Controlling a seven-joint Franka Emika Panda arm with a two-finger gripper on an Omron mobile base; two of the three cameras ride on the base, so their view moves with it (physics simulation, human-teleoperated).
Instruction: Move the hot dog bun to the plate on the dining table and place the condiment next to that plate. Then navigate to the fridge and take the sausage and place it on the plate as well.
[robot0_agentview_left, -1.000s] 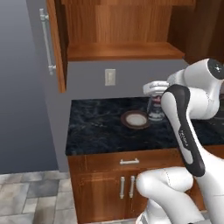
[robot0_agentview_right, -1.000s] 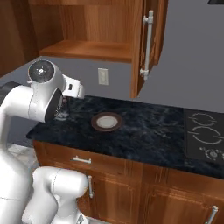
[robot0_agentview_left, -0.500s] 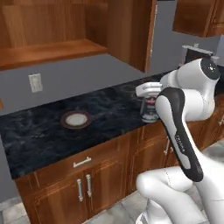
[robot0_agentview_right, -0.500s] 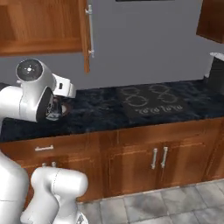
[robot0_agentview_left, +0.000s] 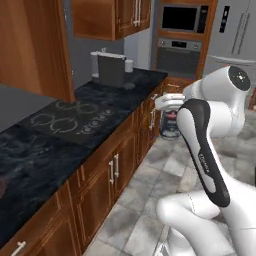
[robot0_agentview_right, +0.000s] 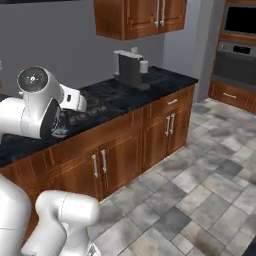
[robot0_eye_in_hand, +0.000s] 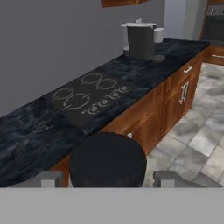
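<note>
Beside dark counter (robot0_agentview_left: 75, 130), arm folded high, tool (robot0_eye_in_hand: 107, 181) clamping condiment (robot0_agentview_left: 170, 122) (cap (robot0_eye_in_hand: 107, 159) upward).

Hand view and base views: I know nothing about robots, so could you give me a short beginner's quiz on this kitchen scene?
1. True or false: the gripper holds the condiment in the air over the floor, off the counter.
2. What is set flat into the counter's black top, near the dark coffee machine? A) a sink B) a cooktop C) a cutting board
3. In the hand view, what colour is the condiment's cap between the gripper's fingertips?

Key: 1 true. 2 B, the cooktop. 3 black.
</note>
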